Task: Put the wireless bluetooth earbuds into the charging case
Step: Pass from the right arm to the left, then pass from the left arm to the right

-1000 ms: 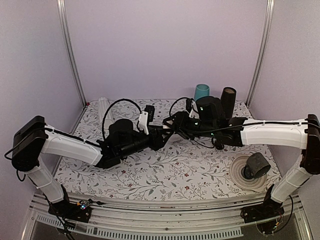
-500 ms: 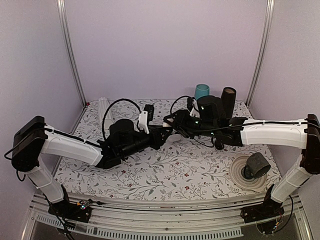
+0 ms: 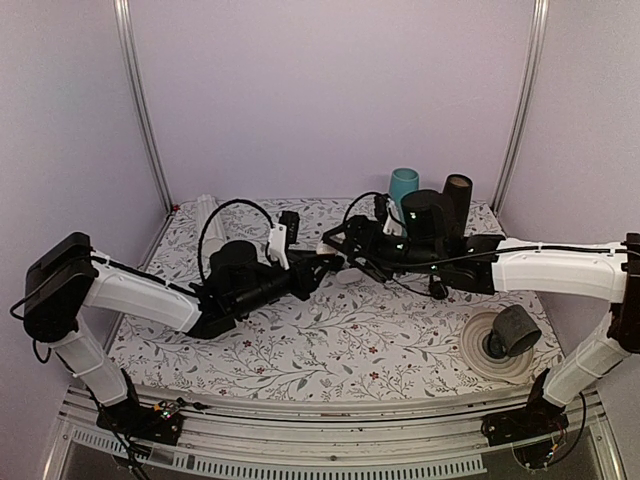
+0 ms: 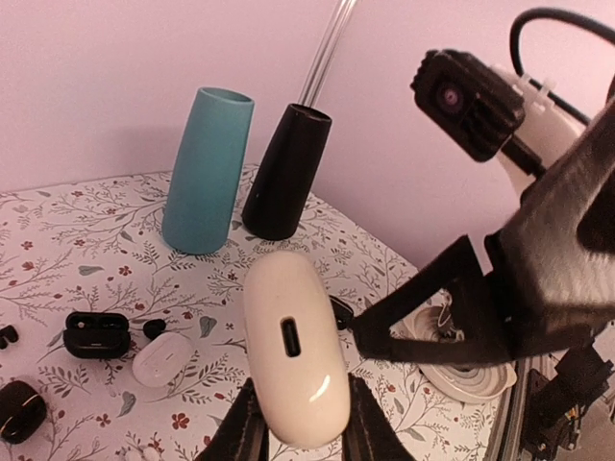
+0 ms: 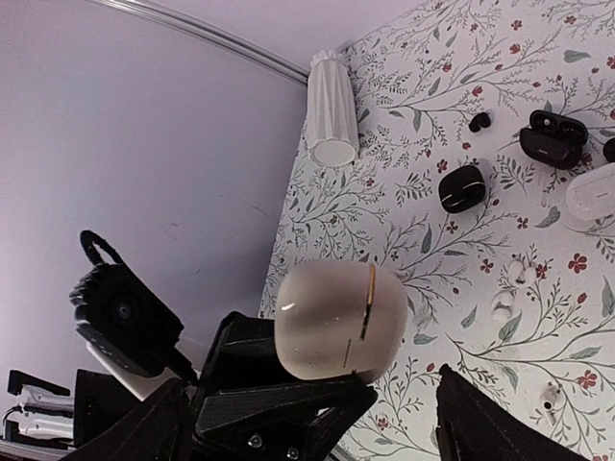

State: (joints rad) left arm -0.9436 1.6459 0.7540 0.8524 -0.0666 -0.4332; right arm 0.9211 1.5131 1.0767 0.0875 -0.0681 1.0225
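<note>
The white charging case (image 4: pixel 293 355) hangs in the air above the table, lid closed, its port facing the left wrist camera. My left gripper (image 4: pixel 300 408) is shut on its lower end, one finger on each side. In the right wrist view the same case (image 5: pixel 338 317) sits atop the left gripper's black fingers. My right gripper (image 5: pixel 327 432) stands open, its fingers wide on either side and apart from the case. Tiny white earbuds (image 5: pixel 503 307) (image 5: pixel 527 274) lie on the floral table below. In the top view the two grippers meet at mid-table (image 3: pixel 333 255).
On the table lie an open black case (image 5: pixel 551 137), a closed black case (image 5: pixel 461 187), a smaller white case (image 4: pixel 160 357) and a black bud (image 5: pixel 478 121). A teal cup (image 4: pixel 207 173) and black cup (image 4: pixel 285 173) stand at the back. A plate with a tipped-over grey cup on it lies front right.
The right gripper's jaws have spread apart and let go of the case, while the left gripper has closed on it. The left wrist has shifted slightly left, the right one slightly right.
</note>
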